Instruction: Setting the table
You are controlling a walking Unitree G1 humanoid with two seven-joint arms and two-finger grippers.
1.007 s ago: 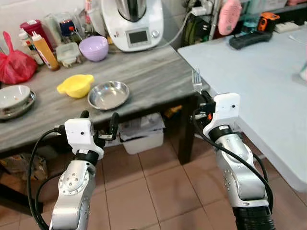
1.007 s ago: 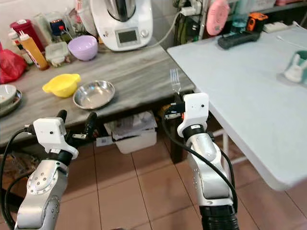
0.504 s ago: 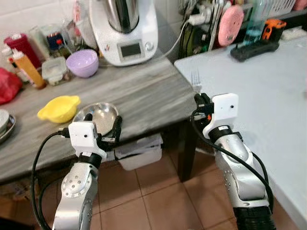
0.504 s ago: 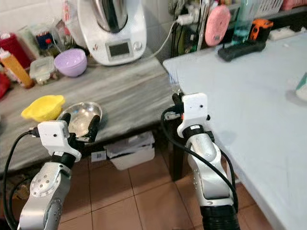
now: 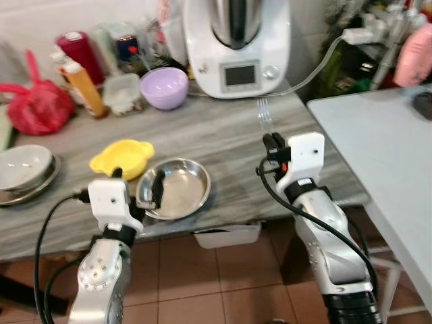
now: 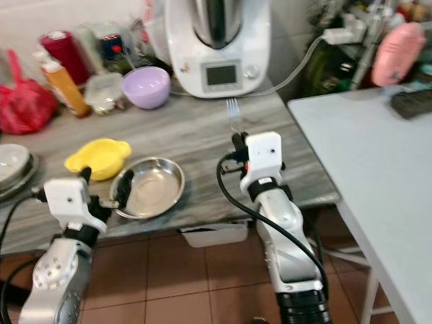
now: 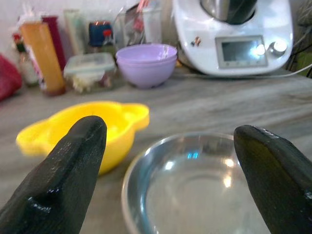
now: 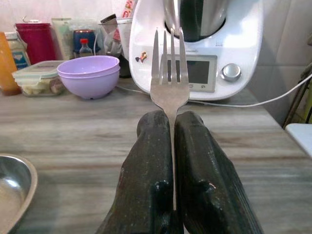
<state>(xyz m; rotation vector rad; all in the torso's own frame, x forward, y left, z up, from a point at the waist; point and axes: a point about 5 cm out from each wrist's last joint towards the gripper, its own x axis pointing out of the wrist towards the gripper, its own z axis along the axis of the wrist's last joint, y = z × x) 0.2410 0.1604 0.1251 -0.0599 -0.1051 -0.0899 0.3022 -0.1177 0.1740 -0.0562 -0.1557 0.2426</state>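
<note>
A silver fork (image 5: 264, 115) stands upright with its tines up, and my right gripper (image 5: 273, 144) is shut on its handle, above the grey wooden counter (image 5: 223, 138). The right wrist view has the fork (image 8: 168, 73) pinched between the two black fingers (image 8: 146, 161). My left gripper (image 5: 137, 182) is open at the near rim of a steel bowl (image 5: 177, 190). In the left wrist view the steel bowl (image 7: 195, 185) lies just past the spread fingertips (image 7: 73, 161). A yellow bowl (image 5: 121, 156) sits beside it, and a purple bowl (image 5: 164, 86) stands farther back.
A white food processor (image 5: 237, 40) stands at the counter's back with a cable trailing right. Bottles, a food box (image 5: 121, 91) and a red bag (image 5: 37, 104) line the back left. A white bowl stacked on a steel dish sits far left. A pale table (image 5: 385, 145) adjoins on the right.
The camera has swung left toward the wooden counter, shifting the whole picture. Both grippers now stand over the counter's front. The fork stays held, and the left gripper stays open.
</note>
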